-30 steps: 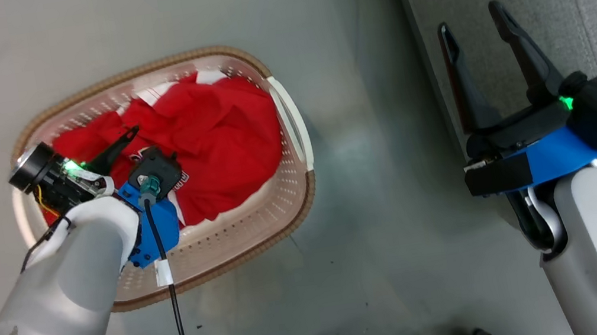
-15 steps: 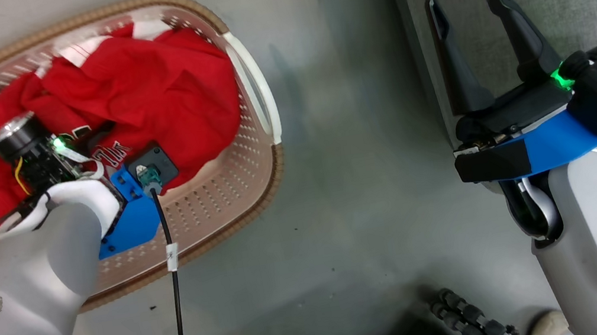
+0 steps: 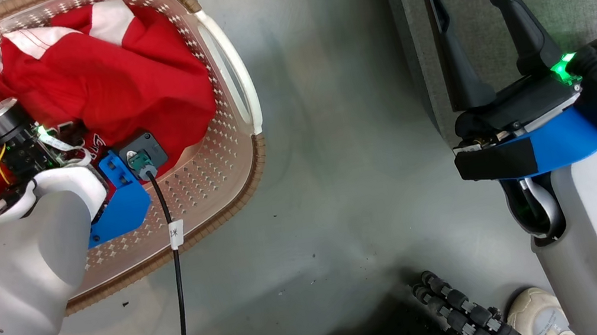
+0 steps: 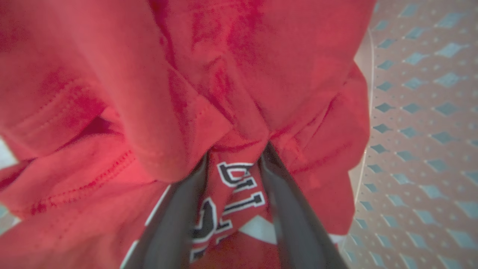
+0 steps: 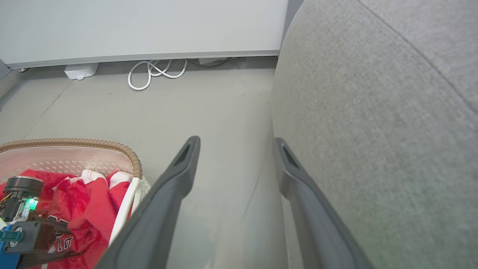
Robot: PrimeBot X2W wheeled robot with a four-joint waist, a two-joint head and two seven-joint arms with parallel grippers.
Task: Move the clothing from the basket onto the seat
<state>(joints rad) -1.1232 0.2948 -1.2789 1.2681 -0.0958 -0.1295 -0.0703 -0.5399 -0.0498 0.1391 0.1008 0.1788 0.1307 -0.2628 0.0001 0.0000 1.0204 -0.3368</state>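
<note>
Clothing lies crumpled, red with white trim and black-and-white lettering.

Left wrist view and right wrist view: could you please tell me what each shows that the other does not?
Left wrist: a close-up of the lettered fold lying between the left hand's fingers. Right wrist: the open right hand, the seat, floor and a white cable. Shared: the red clothing in the basket.

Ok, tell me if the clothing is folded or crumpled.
Crumpled: the clothing lies bunched in uneven folds inside the basket, with white trim turned out at the top.
</note>
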